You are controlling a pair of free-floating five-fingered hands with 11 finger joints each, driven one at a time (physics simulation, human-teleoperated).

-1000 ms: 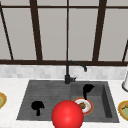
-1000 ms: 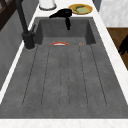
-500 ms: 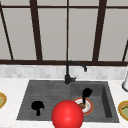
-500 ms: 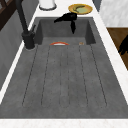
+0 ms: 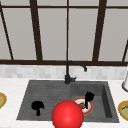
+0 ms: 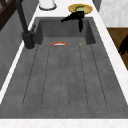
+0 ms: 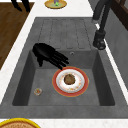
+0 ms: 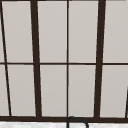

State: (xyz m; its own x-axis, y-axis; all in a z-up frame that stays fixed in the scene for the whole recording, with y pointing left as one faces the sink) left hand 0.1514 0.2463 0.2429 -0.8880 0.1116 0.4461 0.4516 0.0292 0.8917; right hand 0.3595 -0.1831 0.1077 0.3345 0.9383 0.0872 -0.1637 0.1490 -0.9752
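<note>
While the sink point(image 7: 30, 75) basin takes up the right part of the sink unit, a red-rimmed plate point(image 7: 70, 81) lies flat in it (brown lump on top). Right hand point(image 7: 47, 55) hovers just beside the plate, fingers spread, holding nothing; no contact made. Left hand point(image 5: 37, 106) hangs in front of the counter's edge, fingers curled, empty.

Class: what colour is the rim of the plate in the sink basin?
Orange-red, around a white plate; clearest in the right side view.
</note>
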